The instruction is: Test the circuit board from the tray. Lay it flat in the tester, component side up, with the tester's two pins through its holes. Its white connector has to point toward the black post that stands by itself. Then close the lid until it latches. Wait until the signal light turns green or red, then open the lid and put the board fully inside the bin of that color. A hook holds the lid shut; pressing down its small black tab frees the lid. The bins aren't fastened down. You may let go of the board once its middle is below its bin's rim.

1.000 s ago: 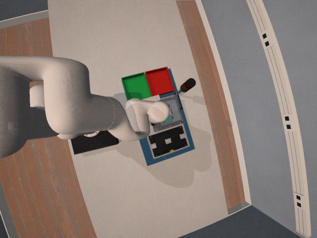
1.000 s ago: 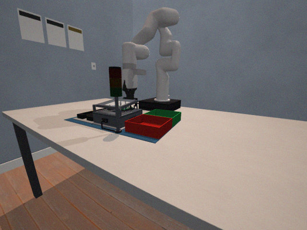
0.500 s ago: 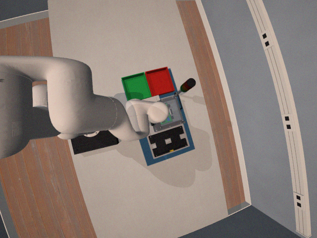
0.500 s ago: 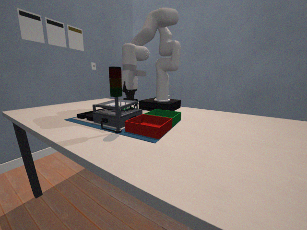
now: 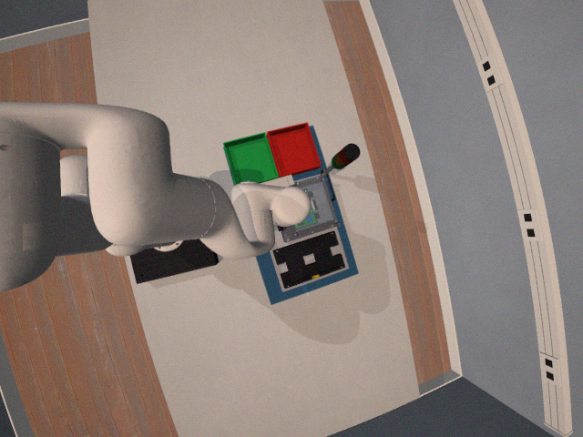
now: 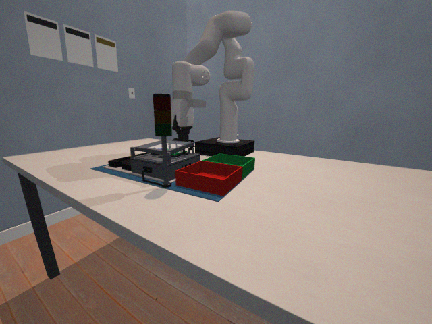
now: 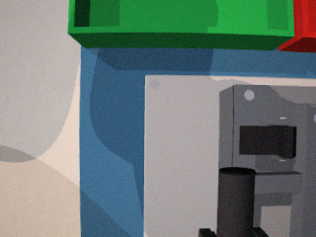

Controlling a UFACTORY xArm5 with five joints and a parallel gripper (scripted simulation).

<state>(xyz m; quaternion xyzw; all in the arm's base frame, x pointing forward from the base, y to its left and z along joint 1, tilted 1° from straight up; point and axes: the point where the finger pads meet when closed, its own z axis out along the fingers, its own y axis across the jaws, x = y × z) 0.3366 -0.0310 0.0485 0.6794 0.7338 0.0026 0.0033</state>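
The grey tester [image 5: 329,214] [image 6: 156,166] stands on a blue mat [image 5: 275,291] [image 6: 195,194] [image 7: 114,148]. Its framed lid [image 5: 324,188] [image 6: 150,148] lies level over the nest. The green circuit board [image 5: 304,224] [image 6: 179,153] shows beneath the lid. My gripper [image 6: 183,138] is at the lid's edge on the arm's side and is shut on the lid; in the top view the arm hides it. In the wrist view a dark cylinder [image 7: 236,202] stands close in front of the fingers. The signal light [image 5: 345,155] [image 6: 162,115] is dark. The black tray [image 5: 308,275] [image 6: 118,162] is empty.
The green bin [image 5: 244,138] [image 6: 230,160] [image 7: 173,39] and the red bin [image 5: 288,128] [image 6: 206,181] [image 7: 301,45] stand side by side, touching, beside the tester. The arm's black base [image 5: 164,265] [image 6: 225,146] sits behind them.
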